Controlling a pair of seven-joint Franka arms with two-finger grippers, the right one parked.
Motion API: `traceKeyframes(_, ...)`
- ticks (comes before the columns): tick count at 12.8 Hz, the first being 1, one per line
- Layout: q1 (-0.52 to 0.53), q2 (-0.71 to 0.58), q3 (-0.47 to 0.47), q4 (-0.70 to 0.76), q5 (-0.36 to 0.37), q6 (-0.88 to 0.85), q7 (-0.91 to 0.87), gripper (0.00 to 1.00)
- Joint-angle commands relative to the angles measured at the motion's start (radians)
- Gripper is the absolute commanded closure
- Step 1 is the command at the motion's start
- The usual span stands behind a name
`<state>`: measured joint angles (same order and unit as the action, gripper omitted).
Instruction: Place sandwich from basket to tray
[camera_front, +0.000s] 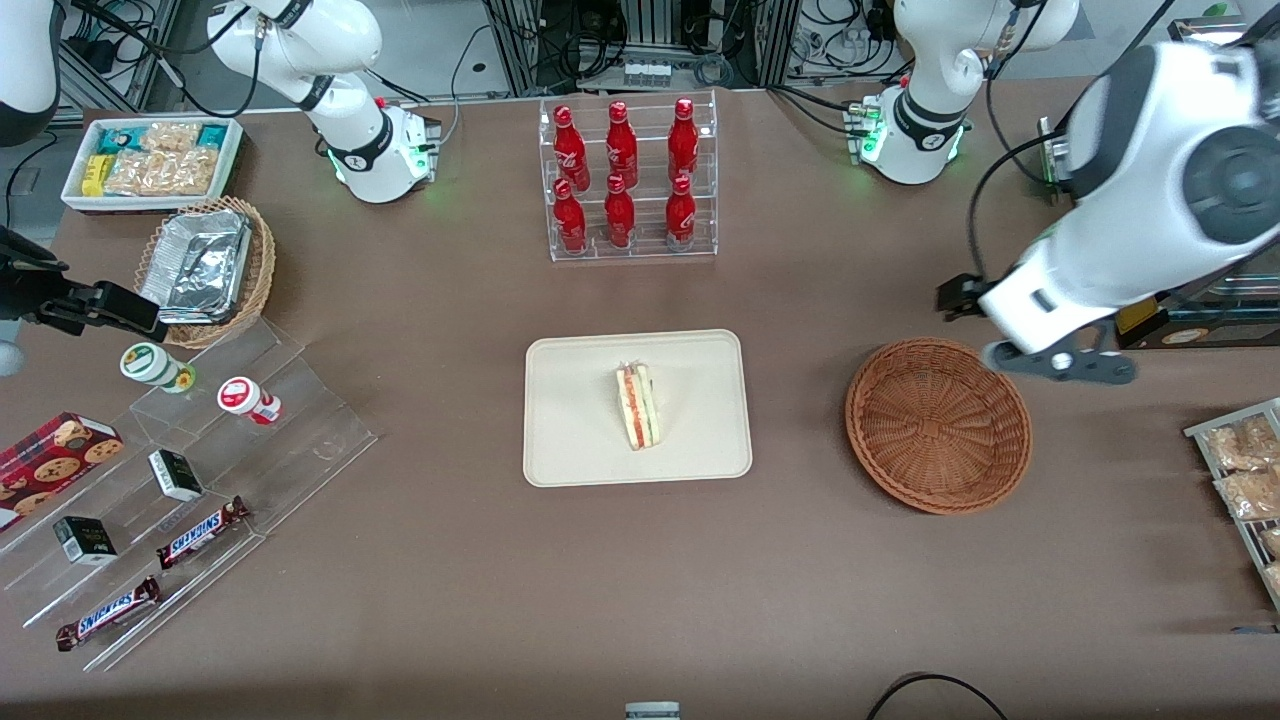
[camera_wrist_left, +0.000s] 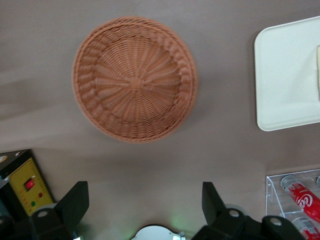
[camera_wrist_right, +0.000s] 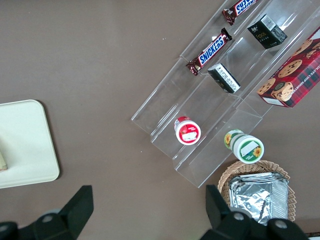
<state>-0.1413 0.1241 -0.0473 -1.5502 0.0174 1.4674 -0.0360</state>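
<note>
Gripper (camera_wrist_left: 145, 207) is seen spread wide and empty, raised above the basket (camera_front: 938, 424), its fingers (camera_wrist_left: 75, 202) cut off at the frame edge. The sandwich (camera_front: 638, 405) is found on the tray (camera_front: 570, 440), centre of the front view

The working left arm is built of glossy white rounded shells with dark grey bands and a round dark grey cap at its large joint. A black cable loops along it. Its round white base, bolted on the counter, wears a black ring and glows green at one side. The gripper (camera_wrist_left: 145, 210) is black, mounted on a grey bracket beneath the white wrist; its two fingers (camera_wrist_left: 75, 202) are matte black, wedge-shaped and set wide apart, with small silver screws near their roots.
</note>
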Motion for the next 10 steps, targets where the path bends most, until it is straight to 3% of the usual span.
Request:
traceKeyframes(1,0.098,-0.076,-0.017,-0.034,-0.005,-0.038,0.066,0.00)
traceKeyframes(6,0.204,-0.161,-0.045,-0.031,0.002,-0.090,0.081,0.00)
traceKeyframes(10,0.210,-0.173,-0.040,-0.031,0.009,-0.087,0.081,0.00)
